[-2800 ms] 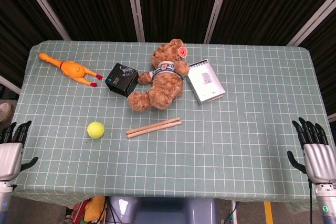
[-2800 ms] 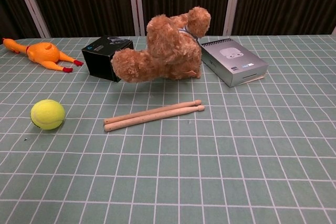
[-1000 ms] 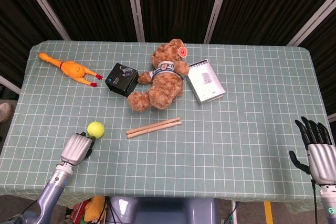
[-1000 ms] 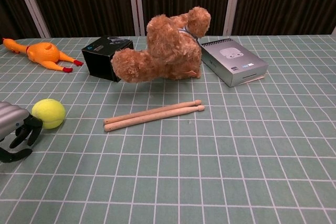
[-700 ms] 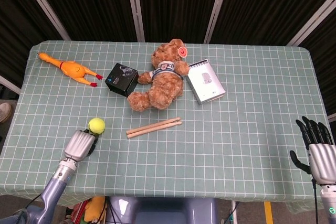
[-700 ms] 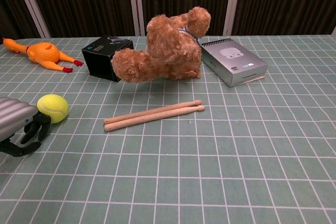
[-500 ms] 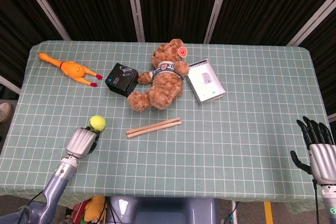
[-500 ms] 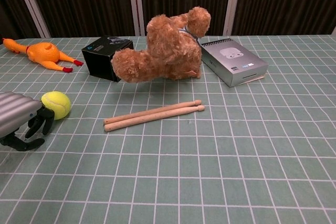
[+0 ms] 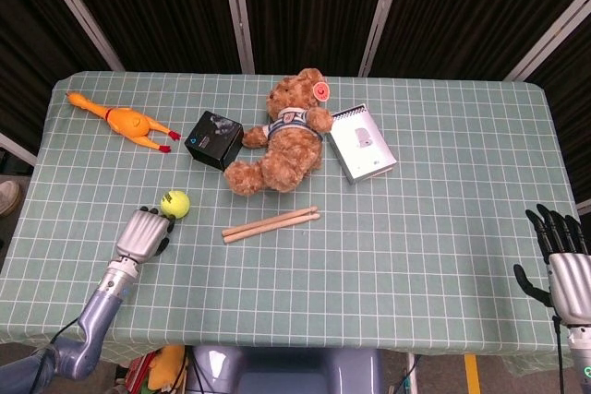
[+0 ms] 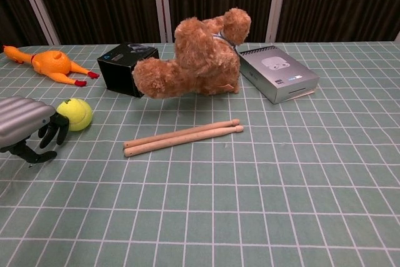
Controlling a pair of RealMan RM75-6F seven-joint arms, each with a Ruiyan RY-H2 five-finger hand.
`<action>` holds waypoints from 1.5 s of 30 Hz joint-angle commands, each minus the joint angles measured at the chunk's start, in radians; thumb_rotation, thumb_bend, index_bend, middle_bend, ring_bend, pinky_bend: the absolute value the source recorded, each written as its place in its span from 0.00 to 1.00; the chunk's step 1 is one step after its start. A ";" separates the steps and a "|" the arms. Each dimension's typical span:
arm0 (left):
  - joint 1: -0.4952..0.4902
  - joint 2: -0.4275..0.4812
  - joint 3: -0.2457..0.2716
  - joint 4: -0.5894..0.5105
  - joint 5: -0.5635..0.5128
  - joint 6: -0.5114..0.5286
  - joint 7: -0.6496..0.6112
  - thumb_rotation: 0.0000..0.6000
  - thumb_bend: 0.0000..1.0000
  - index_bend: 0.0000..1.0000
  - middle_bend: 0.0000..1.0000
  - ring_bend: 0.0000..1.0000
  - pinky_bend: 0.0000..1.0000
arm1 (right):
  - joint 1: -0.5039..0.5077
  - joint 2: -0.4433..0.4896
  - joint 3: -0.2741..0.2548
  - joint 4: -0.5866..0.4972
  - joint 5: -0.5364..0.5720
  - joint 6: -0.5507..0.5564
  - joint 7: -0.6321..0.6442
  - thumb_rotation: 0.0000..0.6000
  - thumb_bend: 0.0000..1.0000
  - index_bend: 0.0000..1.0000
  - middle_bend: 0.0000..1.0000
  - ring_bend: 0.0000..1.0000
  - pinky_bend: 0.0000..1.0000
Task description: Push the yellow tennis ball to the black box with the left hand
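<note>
The small fuzzy yellow tennis ball lies on the green checked tablecloth, short of the black cardboard box and a little to its left, with a stretch of bare cloth between the two. The silver-backed left hand sits just behind the ball on the side away from the box, its dark fingers curled under and holding nothing; in the chest view the fingertips reach the ball's lower left side and seem to touch it.

The black box stands beside the brown plush teddy bear, which lies sprawled on the box's right with one paw close against it. To the left of the box, close by, lies an orange rubber chicken, its red feet pointing toward the box. A pair of light wooden drumsticks rests side by side in front of the bear, to the right of the ball and clear of it. A grey spiral-bound notebook lies on the far side of the bear from the box.

The right hand hangs off the table's near right corner, far from the box, its dark fingers straight and spread, holding nothing.
</note>
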 commanded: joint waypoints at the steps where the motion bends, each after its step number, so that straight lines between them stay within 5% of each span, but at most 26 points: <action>1: -0.017 -0.004 -0.005 0.017 -0.006 -0.021 -0.012 1.00 0.29 0.52 0.62 0.48 0.48 | -0.001 0.001 0.000 0.000 -0.001 0.001 0.002 1.00 0.40 0.00 0.00 0.00 0.00; 36: -0.248 -0.140 -0.084 0.347 -0.069 -0.210 -0.179 1.00 0.29 0.48 0.57 0.44 0.46 | 0.003 0.012 0.007 0.005 0.013 -0.012 0.026 1.00 0.40 0.00 0.00 0.00 0.00; 45: -0.299 -0.200 -0.094 0.440 -0.065 -0.216 -0.226 1.00 0.29 0.40 0.48 0.36 0.46 | 0.001 0.020 0.008 0.005 0.013 -0.009 0.042 1.00 0.40 0.00 0.00 0.00 0.00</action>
